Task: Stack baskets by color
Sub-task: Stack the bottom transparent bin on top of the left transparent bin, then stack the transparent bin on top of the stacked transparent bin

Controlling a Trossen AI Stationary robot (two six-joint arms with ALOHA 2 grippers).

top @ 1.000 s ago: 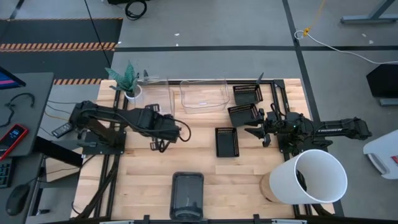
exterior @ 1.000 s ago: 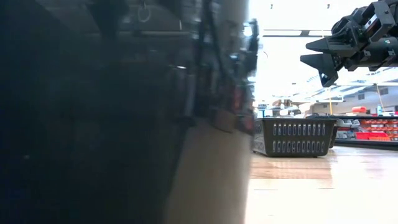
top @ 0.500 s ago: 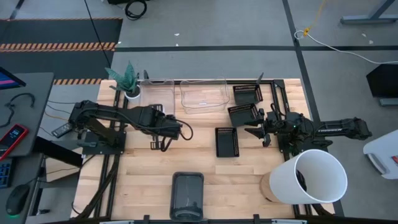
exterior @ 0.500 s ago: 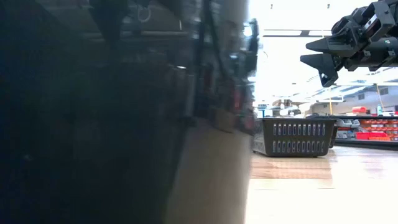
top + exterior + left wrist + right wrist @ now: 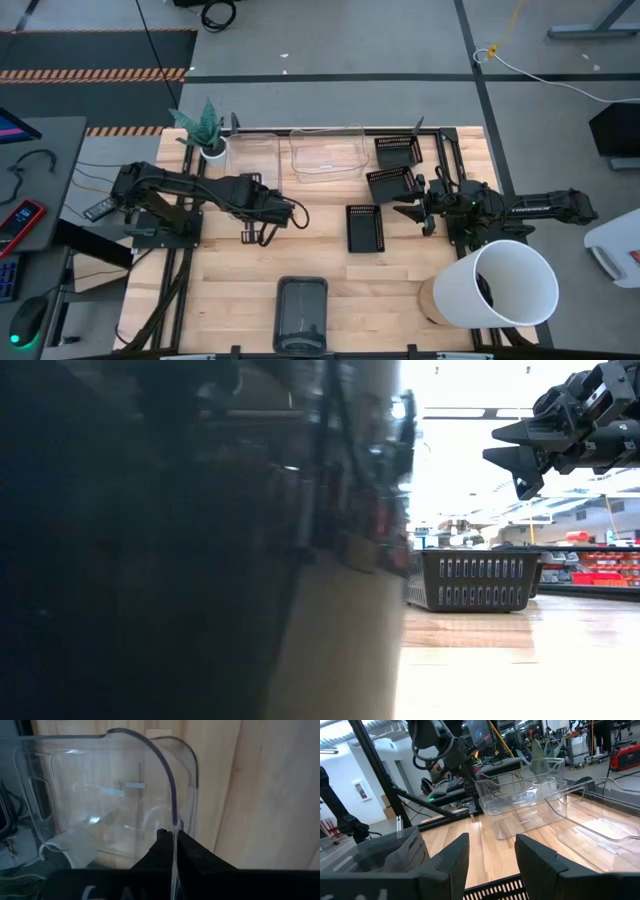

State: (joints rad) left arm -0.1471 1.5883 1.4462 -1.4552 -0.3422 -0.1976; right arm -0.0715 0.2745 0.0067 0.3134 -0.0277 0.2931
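My left gripper [image 5: 262,215] hangs pointing steeply down at the table's left middle. It is shut on a clear basket [image 5: 100,800], which reaches from it toward the plant pot [image 5: 212,148]. Another clear basket [image 5: 325,155] rests on its base at the far edge. Three black slotted baskets [image 5: 397,150], [image 5: 390,183], [image 5: 364,227] lie right of centre. A dark grey basket [image 5: 301,312] sits at the near edge and fills the left of the low view. My right gripper [image 5: 408,210] waits open, level, beside the black baskets. My left gripper has the top rim of one wall [image 5: 174,820] of the clear basket between its fingers, one finger [image 5: 159,847] inside the basket and the other [image 5: 195,852] outside. The fingers come from above, slanting down. The basket stays top up; whether its base touches the table I cannot tell.
A big white bucket [image 5: 505,285] stands upright at the near right corner. The plant pot stands at the far left corner. Bare wood [image 5: 230,290] lies between my left arm and the dark grey basket.
My left gripper has sunk a little toward the table and turned slightly, still shut on the clear basket's wall.
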